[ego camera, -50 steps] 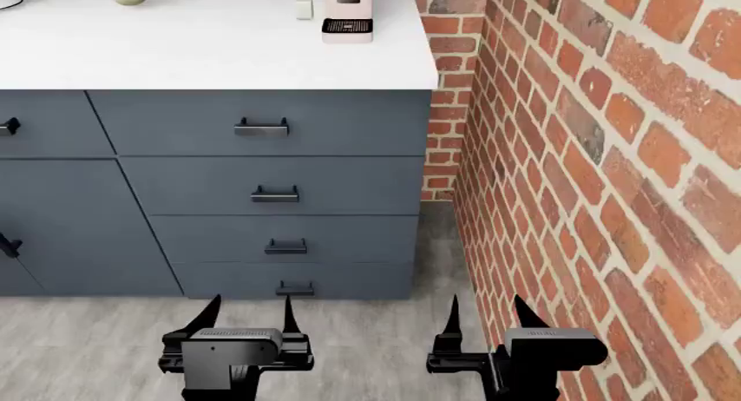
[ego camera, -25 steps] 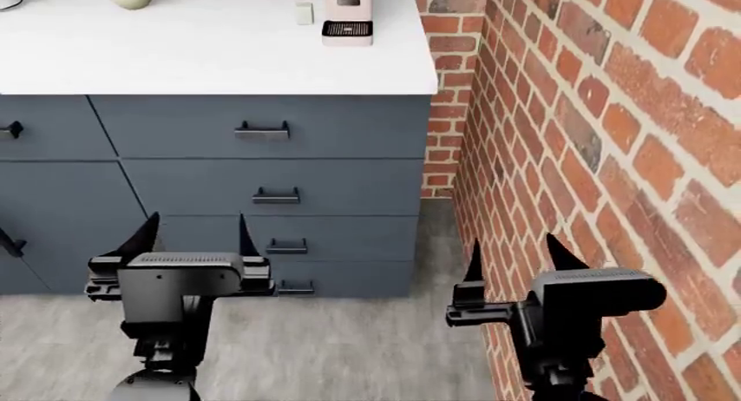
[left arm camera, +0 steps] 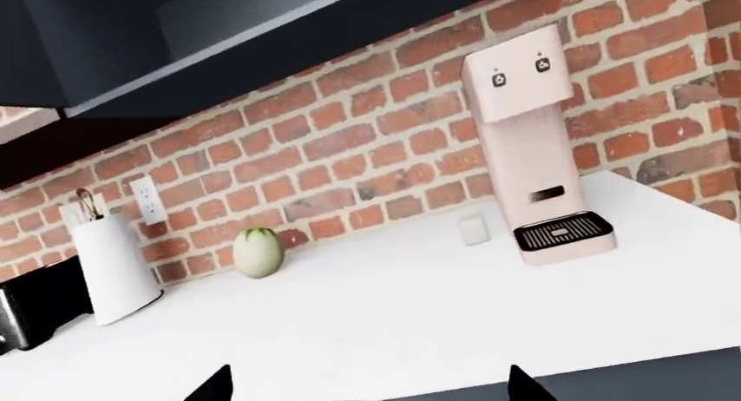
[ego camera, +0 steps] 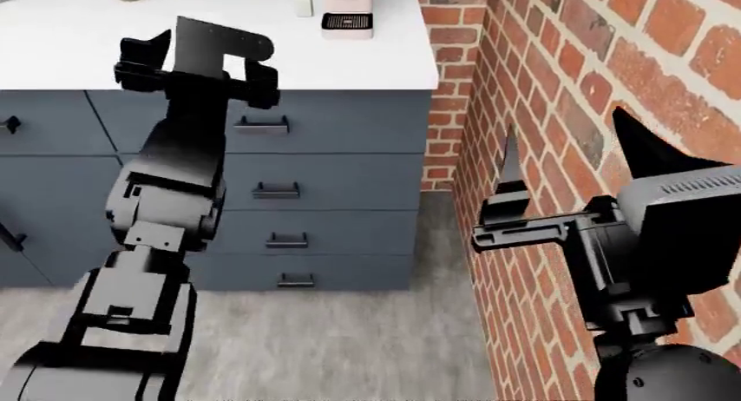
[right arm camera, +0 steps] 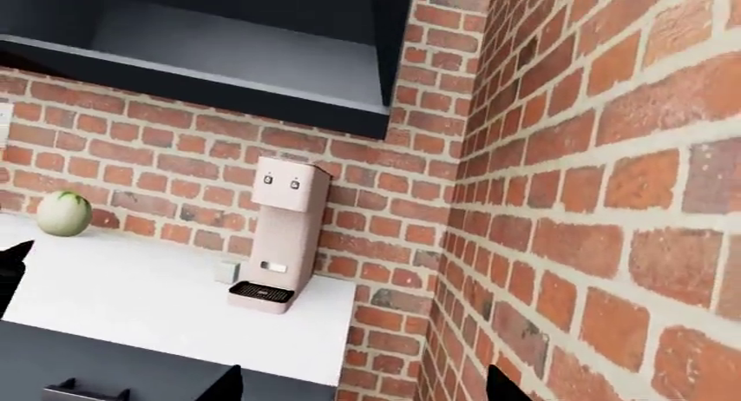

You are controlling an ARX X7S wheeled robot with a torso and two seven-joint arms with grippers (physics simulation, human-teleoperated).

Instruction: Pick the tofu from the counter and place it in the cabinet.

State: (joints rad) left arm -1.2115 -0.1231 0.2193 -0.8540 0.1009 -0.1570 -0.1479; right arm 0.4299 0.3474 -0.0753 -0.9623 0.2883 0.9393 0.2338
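Observation:
The tofu (ego camera: 304, 5) is a small off-white block on the white counter (ego camera: 69, 36), just left of the pink coffee machine. It also shows in the left wrist view (left arm camera: 471, 228) and the right wrist view (right arm camera: 228, 272). My left gripper (ego camera: 206, 62) is open and empty, raised at the counter's front edge and well short of the tofu; its tips show in its wrist view (left arm camera: 368, 388). My right gripper (ego camera: 564, 136) is open and empty, held beside the brick wall, lower and nearer me. The dark wall cabinet (right arm camera: 232, 36) hangs open above the counter.
A pink coffee machine (ego camera: 347, 10) stands at the counter's back right corner. A pale green-white ball (left arm camera: 259, 252), a white canister (left arm camera: 110, 262) and a black appliance (left arm camera: 29, 305) stand further left. Dark drawers (ego camera: 278, 193) lie below. A brick wall (ego camera: 602, 88) closes in the right side.
Both arms have risen. The left gripper has come up from drawer height to the counter's front edge. The right gripper has lifted alongside the brick wall. Both stay open.

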